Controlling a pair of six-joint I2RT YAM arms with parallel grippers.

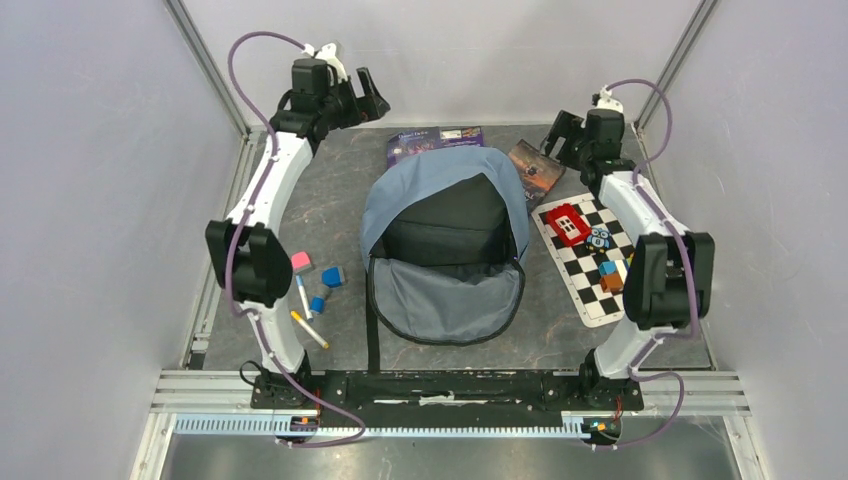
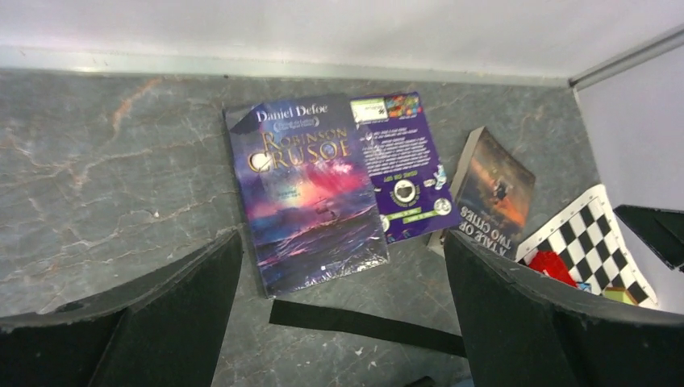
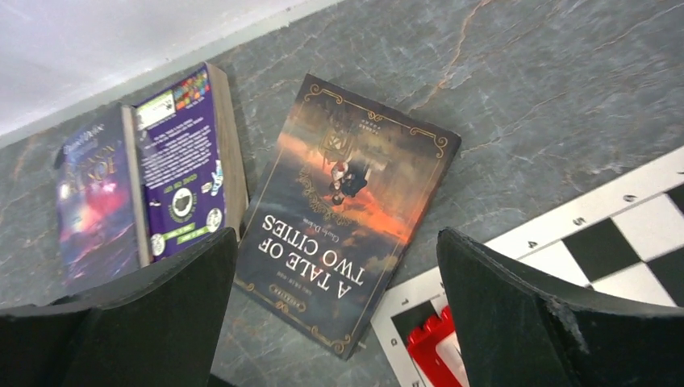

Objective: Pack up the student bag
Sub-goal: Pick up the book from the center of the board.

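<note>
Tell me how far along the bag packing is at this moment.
Done: the student bag lies unzipped, nothing visible inside. In hand: nothing; left gripper and right gripper are open near the books. Left: books, toys on the chessboard, pens and blocks all sit outside.

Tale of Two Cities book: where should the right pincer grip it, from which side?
Probably its thin long edge beside bare table, coming from the right. The book lies flat, so only an edge fits the open right pincer; the purple book crowds the other side.
</note>
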